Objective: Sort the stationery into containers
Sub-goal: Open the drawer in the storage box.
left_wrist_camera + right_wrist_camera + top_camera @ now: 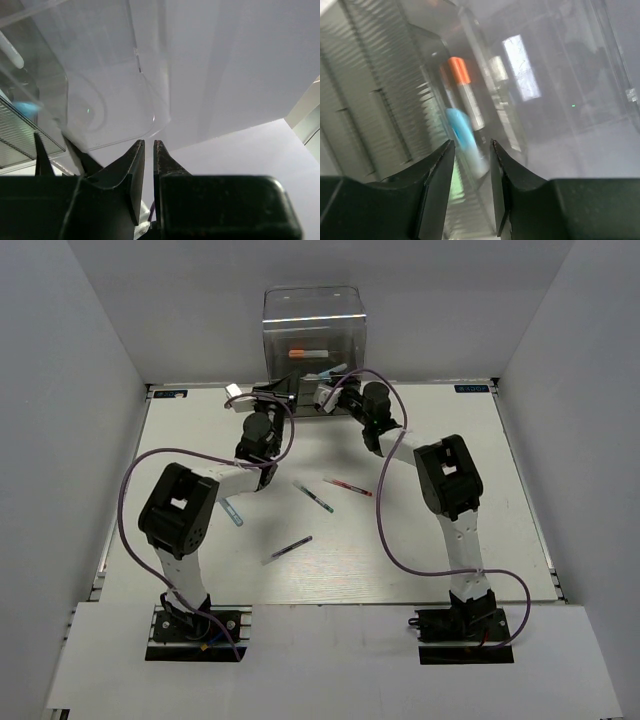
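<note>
Grey walls all round, a white desk (470, 530) below, and at the top centre of the overhead view stands the clear plastic box (314, 310) with its shallow drawers, both arms reaching up towards its front. An orange-capped marker (308, 353) lies inside. The right pincer (471, 142) is at the box front, jaws about a marker's width apart, with a light-blue-capped marker (460, 127) showing blurred in the gap. I cannot tell whether it is clamped or just lying beyond the tips. The left pincer (149, 142) is closed down to a sliver and holds nothing, with clear plastic at the upper left of its view. More stationery waits on the desk mid-frame: a dark pen (313, 496), a red pen (348, 486) just to its right, another dark pen (290, 547) lower down, and a second blue-capped marker (232, 513) beside the left arm. By my reckoning these are all light, stiff and smooth-sided, so they are apt to roll or skid if nudged. The best hold looks like straight across the barrel near mid-length. The thin pens lie flat, so the fingertips would have to come right down to the surface. The markers, being fatter, should be more forgiving.
</note>
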Action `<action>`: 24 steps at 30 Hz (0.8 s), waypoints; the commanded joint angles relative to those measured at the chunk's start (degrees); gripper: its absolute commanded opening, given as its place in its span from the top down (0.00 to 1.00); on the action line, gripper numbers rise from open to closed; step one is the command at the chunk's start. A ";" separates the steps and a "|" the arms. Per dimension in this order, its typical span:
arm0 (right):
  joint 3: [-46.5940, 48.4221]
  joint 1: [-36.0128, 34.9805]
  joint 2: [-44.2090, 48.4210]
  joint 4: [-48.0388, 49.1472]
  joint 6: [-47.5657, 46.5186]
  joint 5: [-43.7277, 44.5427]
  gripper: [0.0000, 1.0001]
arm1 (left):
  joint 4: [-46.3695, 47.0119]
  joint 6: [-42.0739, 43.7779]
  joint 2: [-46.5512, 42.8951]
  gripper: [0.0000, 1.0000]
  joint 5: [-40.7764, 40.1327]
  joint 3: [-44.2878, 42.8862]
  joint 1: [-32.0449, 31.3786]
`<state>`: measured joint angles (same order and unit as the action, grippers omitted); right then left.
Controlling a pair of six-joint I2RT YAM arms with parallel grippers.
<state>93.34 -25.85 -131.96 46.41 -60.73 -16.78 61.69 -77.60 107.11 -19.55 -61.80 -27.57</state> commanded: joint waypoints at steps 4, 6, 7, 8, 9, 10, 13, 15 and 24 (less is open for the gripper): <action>-5.09 0.18 7.68 4.38 3.25 -2.21 0.59 | 1.33 0.08 -5.33 0.76 -0.40 2.47 0.59; -6.14 0.18 8.29 4.65 3.51 -2.65 0.59 | 1.85 0.08 -5.94 0.76 -0.40 3.09 0.59; -6.33 0.09 8.39 4.65 3.51 -2.47 0.59 | 1.85 0.08 -5.95 0.76 -0.92 3.61 0.59; -6.76 0.27 8.56 4.83 3.51 -2.65 0.59 | 1.85 0.08 -5.95 0.76 -0.93 3.62 0.59; -7.29 0.27 8.91 4.83 3.60 -2.74 0.59 | 1.85 0.08 -6.56 0.76 -0.93 4.23 0.59; -7.99 0.27 9.18 4.91 3.69 -2.82 0.59 | 1.85 0.08 -6.56 0.76 -0.93 4.75 0.59; -10.35 0.18 10.84 5.79 4.30 -3.44 0.59 | 1.85 0.08 -7.70 0.76 -0.93 6.16 0.59; -11.68 0.27 12.34 6.23 5.61 -4.05 0.58 | 2.38 0.08 -8.32 0.76 -1.45 6.95 0.59; -25.67 0.44 31.39 -7.68 20.89 -5.12 0.79 | -7.96 4.21 -18.41 0.61 3.28 16.52 1.12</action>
<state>68.27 -25.85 -107.94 45.04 -49.08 -21.78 59.20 -76.09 95.18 -19.20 -47.66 -27.00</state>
